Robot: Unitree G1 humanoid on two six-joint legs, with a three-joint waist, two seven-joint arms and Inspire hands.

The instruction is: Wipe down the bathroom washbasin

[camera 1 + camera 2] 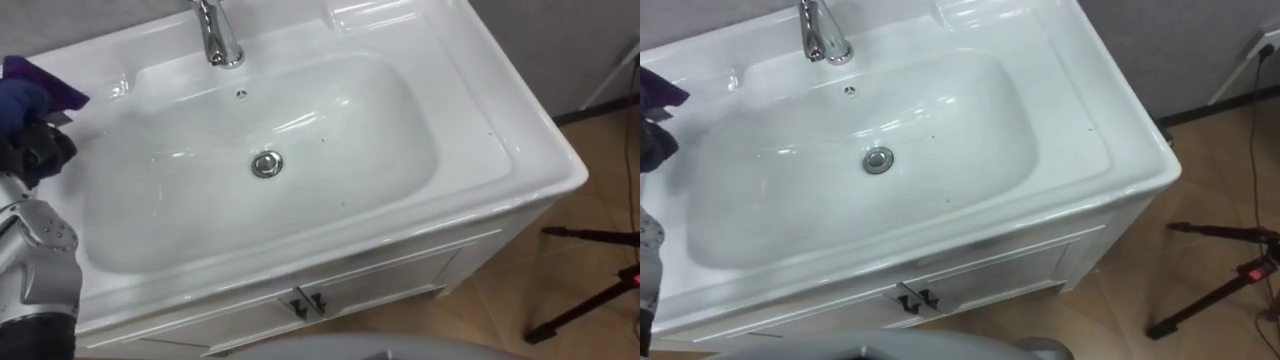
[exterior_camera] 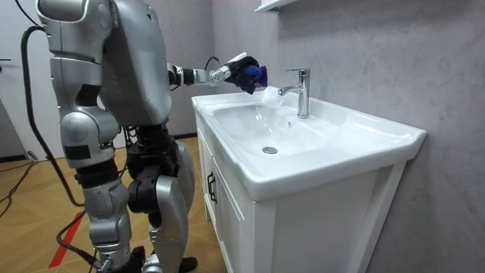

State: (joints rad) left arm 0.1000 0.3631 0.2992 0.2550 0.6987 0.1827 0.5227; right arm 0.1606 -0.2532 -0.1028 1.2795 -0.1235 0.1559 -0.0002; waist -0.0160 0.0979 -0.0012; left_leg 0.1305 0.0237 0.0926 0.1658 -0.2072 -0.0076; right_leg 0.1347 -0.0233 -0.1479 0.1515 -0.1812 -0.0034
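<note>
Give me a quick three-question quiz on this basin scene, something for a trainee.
1. True or false: the left robot hand holds a purple cloth.
2. Near which rim of the basin is the cloth: A right, B left, C front?
3. What stands at the basin's back rim?
Key: 1 true; 2 B; 3 the tap.
</note>
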